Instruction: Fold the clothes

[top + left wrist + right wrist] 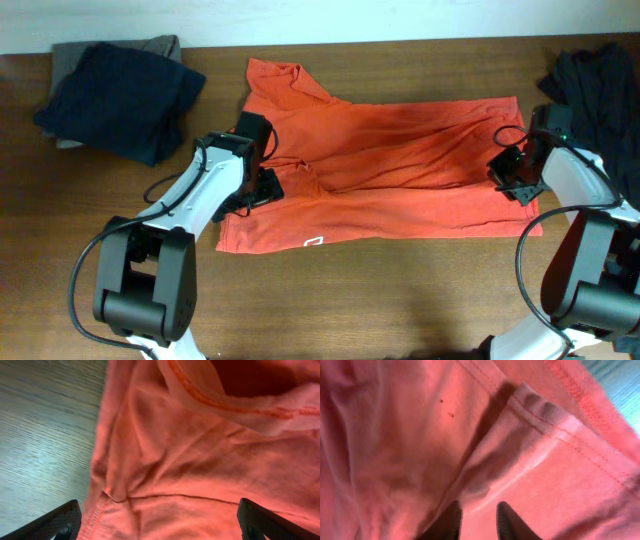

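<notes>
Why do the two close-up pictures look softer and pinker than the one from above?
Overhead: even light, sharp, T-shirt reads red-orange. Left wrist: cloth very near the lens, soft; table washed pale by glare. Right wrist: blurriest, with a dark shadow under a folded hem.

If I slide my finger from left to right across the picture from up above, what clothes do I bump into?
dark blue clothes pile → red-orange T-shirt → black clothes heap
</notes>
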Controlling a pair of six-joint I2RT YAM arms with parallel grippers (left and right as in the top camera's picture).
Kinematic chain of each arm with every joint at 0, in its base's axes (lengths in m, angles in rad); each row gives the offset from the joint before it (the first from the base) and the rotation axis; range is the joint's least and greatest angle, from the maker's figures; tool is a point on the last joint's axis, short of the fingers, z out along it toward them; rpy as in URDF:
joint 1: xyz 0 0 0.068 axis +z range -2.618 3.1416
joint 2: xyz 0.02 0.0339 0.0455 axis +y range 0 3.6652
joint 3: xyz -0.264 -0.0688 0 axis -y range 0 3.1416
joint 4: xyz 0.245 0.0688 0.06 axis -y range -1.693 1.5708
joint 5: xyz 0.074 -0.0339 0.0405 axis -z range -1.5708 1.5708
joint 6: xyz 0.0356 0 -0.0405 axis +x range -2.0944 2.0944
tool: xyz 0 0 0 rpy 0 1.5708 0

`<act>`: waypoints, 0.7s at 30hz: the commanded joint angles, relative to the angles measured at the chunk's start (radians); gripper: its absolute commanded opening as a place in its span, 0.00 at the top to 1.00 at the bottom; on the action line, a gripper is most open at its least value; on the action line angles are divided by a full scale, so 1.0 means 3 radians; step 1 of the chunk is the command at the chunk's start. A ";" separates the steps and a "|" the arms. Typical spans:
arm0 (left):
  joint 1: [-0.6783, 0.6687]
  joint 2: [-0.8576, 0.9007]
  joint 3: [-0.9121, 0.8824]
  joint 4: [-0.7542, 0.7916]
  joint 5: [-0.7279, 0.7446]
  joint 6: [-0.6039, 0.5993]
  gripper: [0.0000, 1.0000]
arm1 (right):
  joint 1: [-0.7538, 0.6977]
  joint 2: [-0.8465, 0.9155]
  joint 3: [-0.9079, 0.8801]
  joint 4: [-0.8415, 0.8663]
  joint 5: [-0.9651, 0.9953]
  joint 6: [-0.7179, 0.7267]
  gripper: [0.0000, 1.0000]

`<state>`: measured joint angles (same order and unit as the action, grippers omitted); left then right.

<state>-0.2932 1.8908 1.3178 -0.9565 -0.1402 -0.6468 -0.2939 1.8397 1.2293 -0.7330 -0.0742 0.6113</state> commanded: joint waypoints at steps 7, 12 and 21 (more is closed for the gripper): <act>-0.0022 -0.0547 0.0005 0.0024 -0.0327 0.0426 0.01 | -0.0070 0.0023 0.1208 -0.1312 0.0220 -0.0465 0.55; -0.0228 -0.0884 0.0005 0.0243 0.0323 0.0952 0.11 | 0.0029 0.0029 0.1291 -0.1835 -0.0448 -0.0983 0.59; -0.0518 -0.0462 0.0004 0.0131 0.0969 0.0910 0.48 | 0.0384 0.0031 0.0612 -0.1751 -0.0415 -0.1043 0.82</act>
<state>-0.4313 1.6817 1.3193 -0.9001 0.0662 -0.3920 -0.2058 1.8503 1.4860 -1.2816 -0.1814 0.3180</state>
